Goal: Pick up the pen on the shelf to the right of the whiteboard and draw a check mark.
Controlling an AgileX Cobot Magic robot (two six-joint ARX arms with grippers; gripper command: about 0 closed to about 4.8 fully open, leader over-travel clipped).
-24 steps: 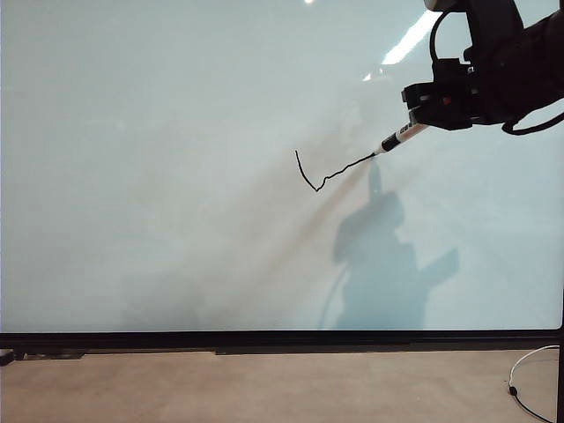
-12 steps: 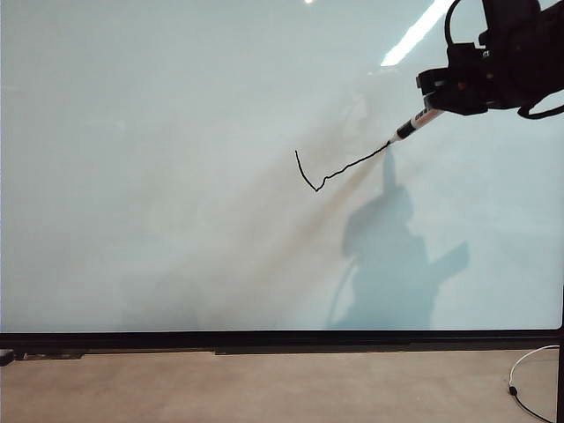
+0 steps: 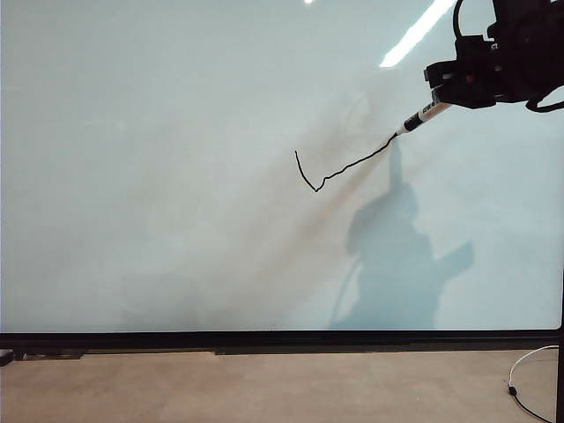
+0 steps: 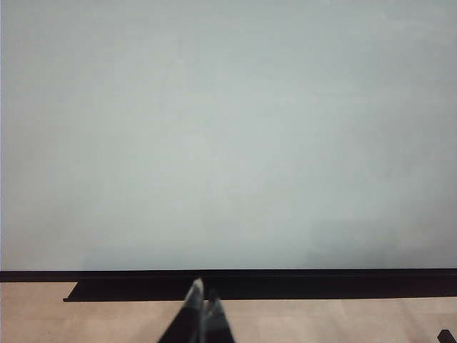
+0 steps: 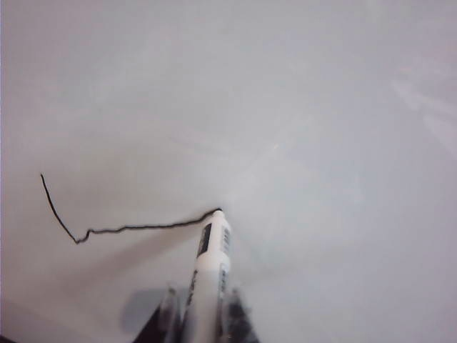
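1. The very large glossy pale grey-white whiteboard [image 3: 176, 176] with a thin black lower frame fills nearly the whole exterior view. It also fills the left wrist view [image 4: 228, 128] and the right wrist view [image 5: 321, 107]. A bright streak of reflected light lies near its upper right corner in the exterior view.
2. A strip of tan table surface [image 3: 264, 388] runs below the board's frame.
3. A dark shadow [image 3: 397, 256] of arm and marker falls on the board, below and slightly left of the working arm.
4. The black right gripper [image 3: 441, 99] is at the upper right of the exterior view. Its jaws are closed narrowly on the marker's barrel, as the right wrist view [image 5: 203, 314] shows.
5. The black left gripper [image 4: 202, 304] sits low in front of the board's bottom frame, away from the drawing. Its two fingertips meet with no gap and nothing between them.
6. The thin black hand-drawn check mark [image 3: 339, 167] lies right of the board's middle: a short left stroke, then a longer wobbly right stroke rising to the marker's tip [image 5: 121, 225].
7. The pen [image 3: 419, 119], a slim marker with white printed barrel and dark pointed tip [image 5: 213, 246], slants from the right gripper down to the board. Its tip touches the upper right end of the long stroke.
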